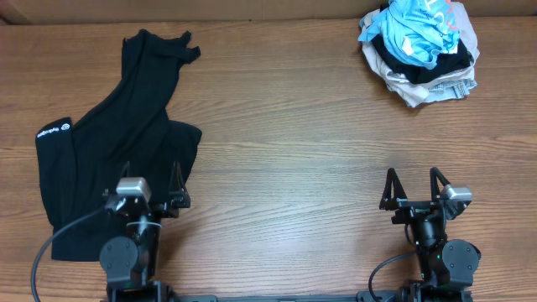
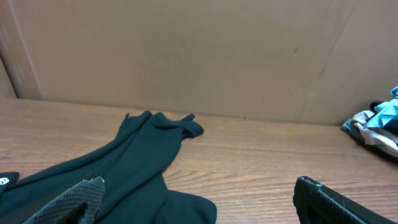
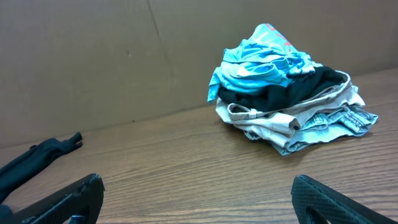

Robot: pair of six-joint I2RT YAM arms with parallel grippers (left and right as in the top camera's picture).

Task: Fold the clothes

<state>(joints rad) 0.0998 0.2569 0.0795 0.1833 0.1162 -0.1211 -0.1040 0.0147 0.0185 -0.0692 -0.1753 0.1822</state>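
A black garment lies spread and partly rumpled on the left of the wooden table, with a small white logo near its left edge. It also shows in the left wrist view. My left gripper is open and empty, its left finger over the garment's lower edge. A pile of crumpled clothes, blue, black and beige, sits at the far right and shows in the right wrist view. My right gripper is open and empty over bare wood.
A cardboard wall stands along the table's far edge. Bare wooden table lies between the black garment and the pile.
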